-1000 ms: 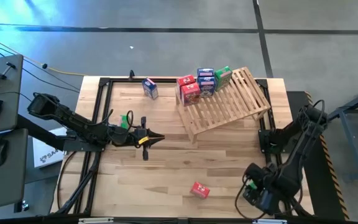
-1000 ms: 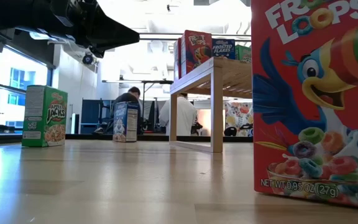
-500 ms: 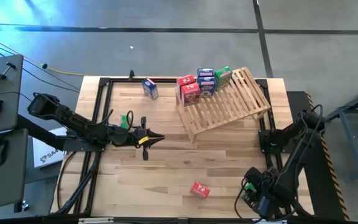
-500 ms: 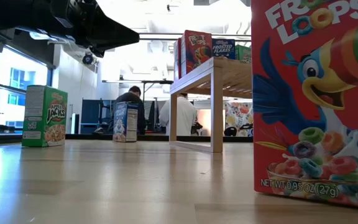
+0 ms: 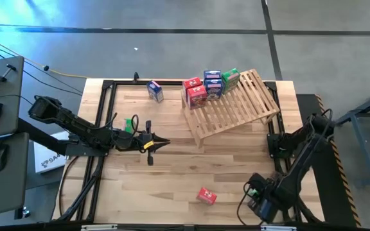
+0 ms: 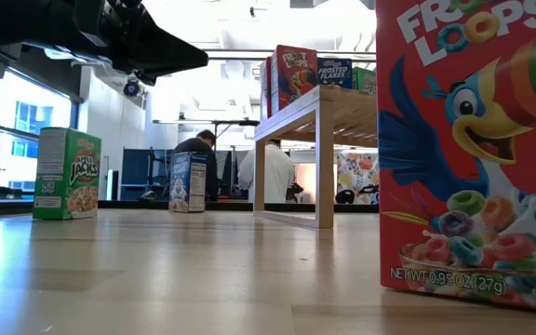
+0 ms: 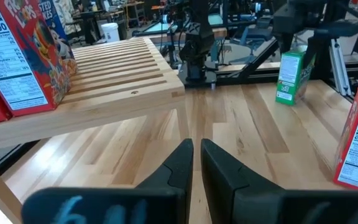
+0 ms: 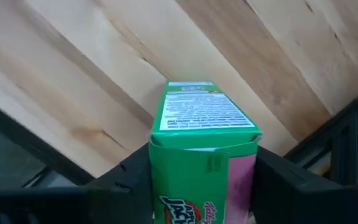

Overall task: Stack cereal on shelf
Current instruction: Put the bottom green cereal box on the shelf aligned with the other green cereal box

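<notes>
Fingers [image 8: 278, 180] of our right gripper [image 8: 204, 186] clamp a small green cardboard cereal box [image 8: 202, 134], which has drifted slightly leftward along the table's near edge; open planks lead past a red box [image 5: 205, 196] to the slatted wooden shelf [image 5: 236, 109]. Our left gripper [image 5: 161, 142] waits mid-table, fingers nearly closed.

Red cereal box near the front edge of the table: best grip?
The red box stands upright and alone on the table. Come from above and close the jaws across its narrow sides near the top; nothing crowds it. The right gripper is nearest but already holds a green box.
</notes>
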Robot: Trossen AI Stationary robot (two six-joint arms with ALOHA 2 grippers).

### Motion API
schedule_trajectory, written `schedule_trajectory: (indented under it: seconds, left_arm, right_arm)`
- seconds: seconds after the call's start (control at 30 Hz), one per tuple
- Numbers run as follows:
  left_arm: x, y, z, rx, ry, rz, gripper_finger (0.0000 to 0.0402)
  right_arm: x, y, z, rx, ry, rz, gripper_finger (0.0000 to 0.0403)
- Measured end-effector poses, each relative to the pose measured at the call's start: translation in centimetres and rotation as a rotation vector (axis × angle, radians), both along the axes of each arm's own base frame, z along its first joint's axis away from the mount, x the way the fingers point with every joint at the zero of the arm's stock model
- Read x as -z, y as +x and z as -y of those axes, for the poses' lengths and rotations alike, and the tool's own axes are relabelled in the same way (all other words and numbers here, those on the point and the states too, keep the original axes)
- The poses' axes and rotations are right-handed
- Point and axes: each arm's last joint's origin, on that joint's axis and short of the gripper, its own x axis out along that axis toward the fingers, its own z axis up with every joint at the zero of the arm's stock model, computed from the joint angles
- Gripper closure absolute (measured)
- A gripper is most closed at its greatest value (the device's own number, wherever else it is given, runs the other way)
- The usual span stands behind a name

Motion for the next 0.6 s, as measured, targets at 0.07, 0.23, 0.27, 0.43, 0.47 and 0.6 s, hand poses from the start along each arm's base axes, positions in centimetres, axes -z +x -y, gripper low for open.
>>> schedule_trajectory:
  seconds: [0.07, 0.23, 0.27, 0.43, 0.47, 0.6]
  left_arm:
    - [0.0, 0.0, 0.0, 0.000, 0.001, 0.000, 0.0380]
    - [0.0, 0.0, -0.1, -0.003, 0.017, -0.002, 0.0381]
    - [0.0, 0.1, -0.2, -0.005, 0.018, -0.002, 0.0381]
    - [0.0, 0.1, -0.6, -0.021, 0.014, -0.002, 0.0381]
    - [0.0, 0.1, -0.6, -0.023, 0.007, -0.001, 0.0381]
    - [0.0, 0.1, -0.6, -0.024, 0.004, -0.001, 0.0381]
  right_arm:
    - [-0.7, 0.7, 0.3, -0.025, 0.016, 0.021, 0.0232]
    - [-2.6, 2.8, 1.9, -0.153, 0.023, 0.104, 0.0255]
    - [-3.1, 3.4, 2.3, -0.183, 0.023, 0.115, 0.0256]
    - [-6.1, 6.3, 5.4, -0.381, -0.017, 0.128, 0.0259]
    - [-6.9, 6.8, 6.2, -0.429, -0.039, 0.136, 0.0259]
    - [-10.8, 8.4, 9.5, -0.616, -0.150, 0.165, 0.0259]
